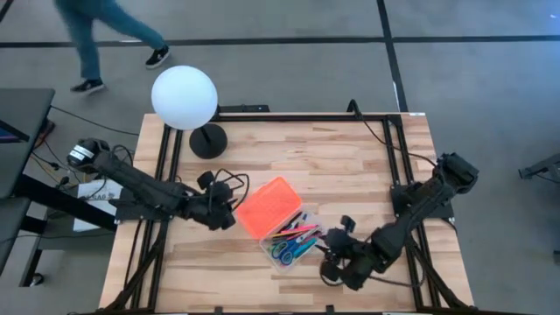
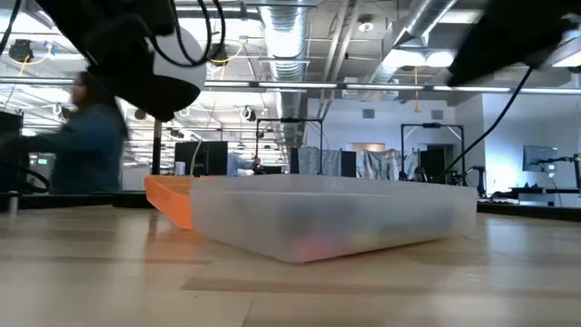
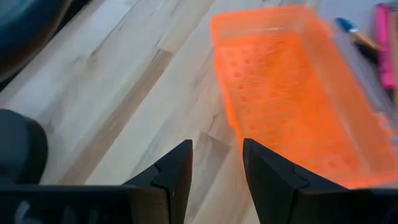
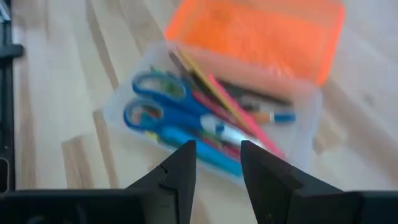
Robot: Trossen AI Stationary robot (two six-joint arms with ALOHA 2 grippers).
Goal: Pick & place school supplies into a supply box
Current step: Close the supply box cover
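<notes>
Evidently the filling is done: the supply box (image 1: 293, 242) sits near the front middle of the wooden surface (image 1: 350, 166), and the scissors (image 4: 155, 106) and pens and pencils (image 4: 233, 121) lie inside it. Just beside the box, the right hand (image 1: 335, 248) hovers with fingers apart and nothing between them. On the opposite side, the left hand (image 1: 229, 213) waits by the orange lid (image 1: 269, 206), also parted and empty; the lid lies folded open against the box. Judging by this, closing the lid is what remains, calling for the left hand to tip it over. Farther from the box stands a white globe lamp (image 1: 185, 98).
</notes>
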